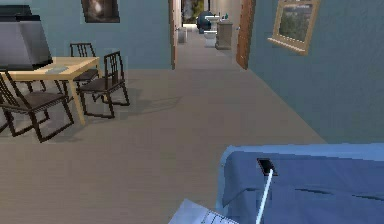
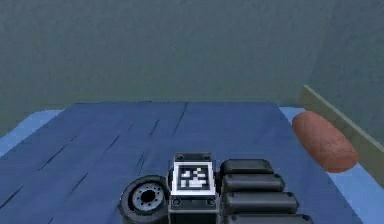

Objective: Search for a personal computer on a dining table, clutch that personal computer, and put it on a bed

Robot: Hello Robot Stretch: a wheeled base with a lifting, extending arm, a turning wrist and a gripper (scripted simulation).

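Observation:
A blue bed (image 2: 150,135) spreads across the arm side view, and its corner (image 1: 320,180) shows at the forward view's lower right. The arm's dark bar (image 2: 255,190) rises from the bottom edge with a white marked square (image 2: 195,180). Left of that square sits the gripper (image 2: 147,197), a dark round body low over the bed cover. I cannot make out its far end, so I cannot tell whether it holds anything. A pale grey flat thing (image 1: 200,212) lies at the bed's near edge. The wooden dining table (image 1: 65,70) stands at the far left and bears a dark boxy thing (image 1: 25,42).
Dark wooden chairs (image 1: 105,85) ring the dining table. A reddish-brown pillow (image 2: 322,140) lies at the bed's right end. A thin white stick (image 1: 265,195) lies on the bed corner. An open doorway (image 1: 205,40) leads to a hall ahead. A framed picture and a window are on teal walls.

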